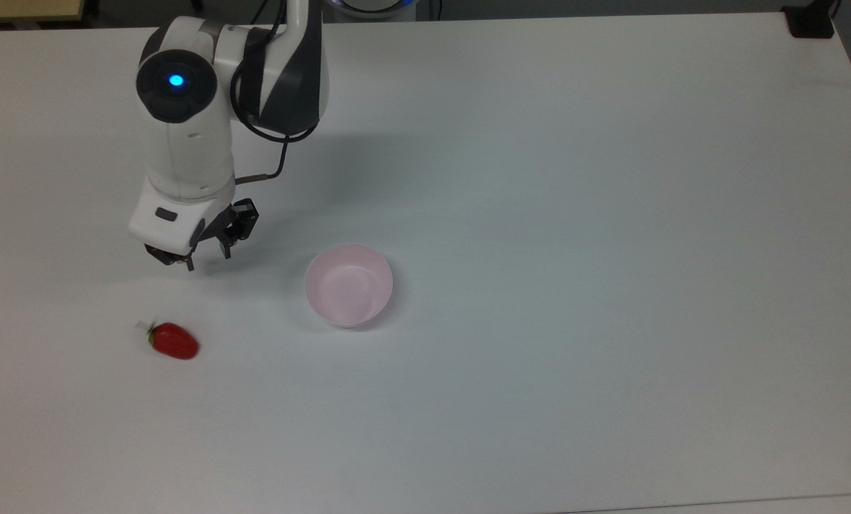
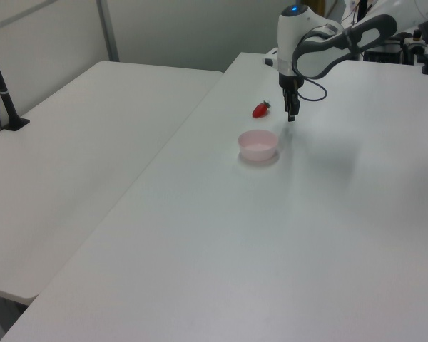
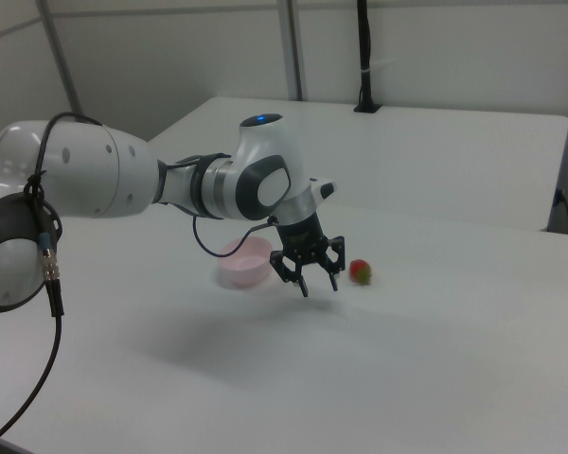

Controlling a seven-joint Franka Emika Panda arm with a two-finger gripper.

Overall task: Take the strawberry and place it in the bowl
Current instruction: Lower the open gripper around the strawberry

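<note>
White bench [image 1: 575, 178] carries strawberry [image 1: 173, 340] and bowl [image 1: 349, 284], well apart; tool [image 1: 204, 257] open, empty, off to one side.

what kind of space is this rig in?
Probably a lab or test room: a robot arm works on a plain white table holding just a strawberry and a pink bowl, with a second white table alongside and partition walls behind.

In the top view, bare table [image 1: 575, 214] is seen all round the strawberry [image 1: 174, 340]. The bowl [image 1: 349, 284] stands well apart to the top view's right; nothing is placed between them.
</note>
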